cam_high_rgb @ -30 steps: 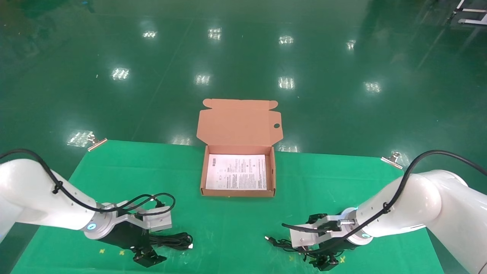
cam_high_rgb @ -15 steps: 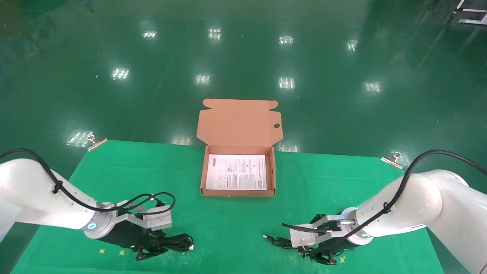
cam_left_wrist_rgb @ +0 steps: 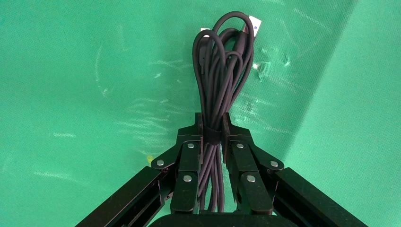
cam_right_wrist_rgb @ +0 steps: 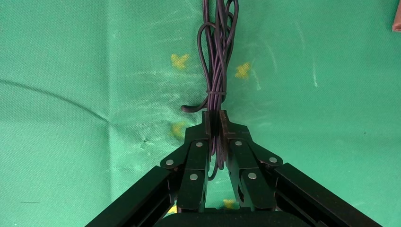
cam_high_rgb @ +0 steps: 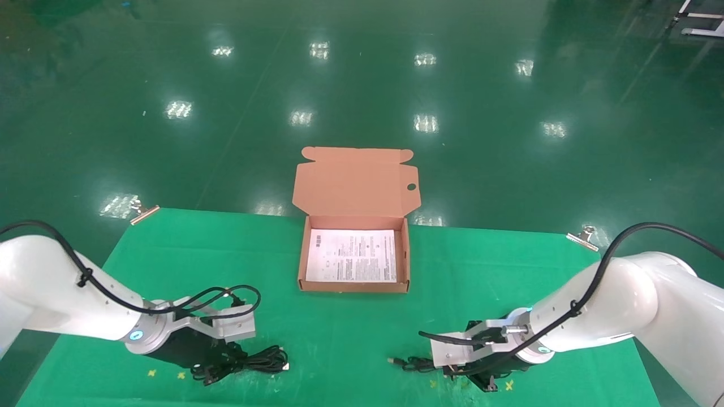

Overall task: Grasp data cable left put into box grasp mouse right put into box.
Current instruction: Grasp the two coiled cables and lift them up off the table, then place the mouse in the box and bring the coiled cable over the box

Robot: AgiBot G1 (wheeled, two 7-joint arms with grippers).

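The data cable (cam_left_wrist_rgb: 222, 61), a looped black bundle with a pale connector tip, lies on the green cloth at the near left (cam_high_rgb: 266, 357). My left gripper (cam_left_wrist_rgb: 212, 124) is shut on it at its band, low on the cloth (cam_high_rgb: 212, 373). My right gripper (cam_right_wrist_rgb: 215, 120) is shut on a thin black tied cord bundle (cam_right_wrist_rgb: 217, 47) at the near right (cam_high_rgb: 481, 381). This cord (cam_high_rgb: 416, 362) ends in a USB plug. The mouse's body is hidden. The box (cam_high_rgb: 353, 287) stands open at the far middle with only its white sheet inside.
The box lid (cam_high_rgb: 356, 181) stands up at the back, past the table's far edge. Metal clips (cam_high_rgb: 144, 212) (cam_high_rgb: 582, 236) hold the cloth at the far corners. Yellow marks (cam_right_wrist_rgb: 242, 70) dot the cloth near both grippers.
Both grippers have closed: the left on the cable bundle, the right on the thin cord bundle. The cord's plug end has shifted slightly left.
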